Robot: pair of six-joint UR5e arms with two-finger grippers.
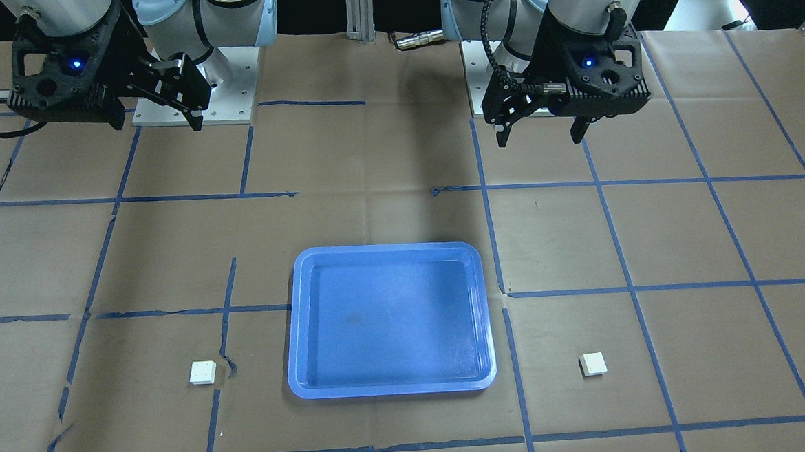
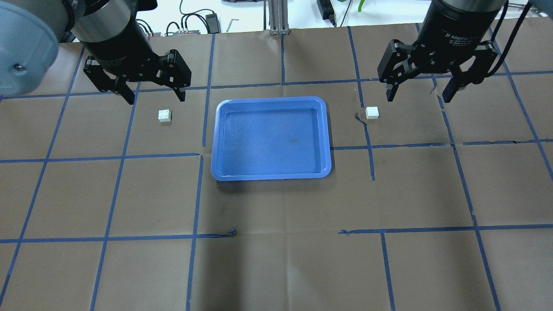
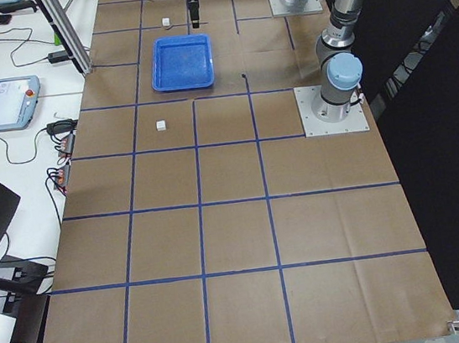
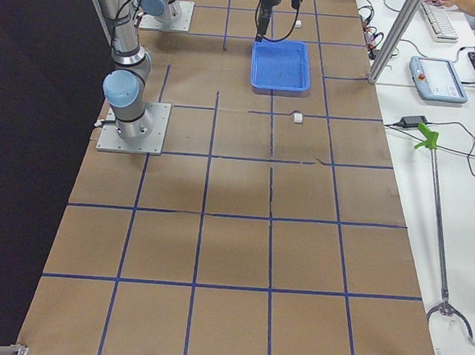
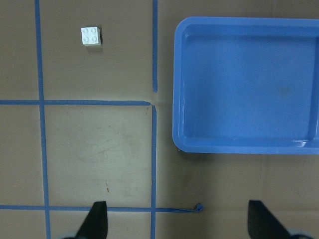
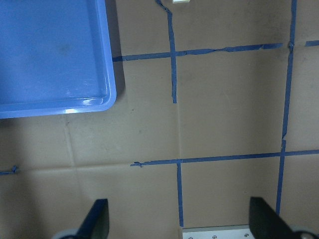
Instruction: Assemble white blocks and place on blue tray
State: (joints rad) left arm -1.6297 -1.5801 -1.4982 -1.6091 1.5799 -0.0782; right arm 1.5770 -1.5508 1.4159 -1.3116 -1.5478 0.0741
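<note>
The blue tray (image 2: 271,138) lies empty at the table's middle. One white block (image 2: 164,115) sits on the paper to the tray's left, far below and well ahead of my left gripper (image 2: 151,93), which hangs open and empty above the table. The other white block (image 2: 372,112) sits to the tray's right, a little left of my right gripper (image 2: 425,93), also open and empty. The left wrist view shows the first block (image 5: 91,36) and the tray (image 5: 244,84). The right wrist view shows the tray's corner (image 6: 55,55) and the second block's edge (image 6: 180,1).
Brown paper with a grid of blue tape lines (image 2: 198,194) covers the table. The arm bases (image 1: 195,85) stand on grey plates at the robot's side. Cables and devices (image 3: 8,99) lie beyond the table's far edge.
</note>
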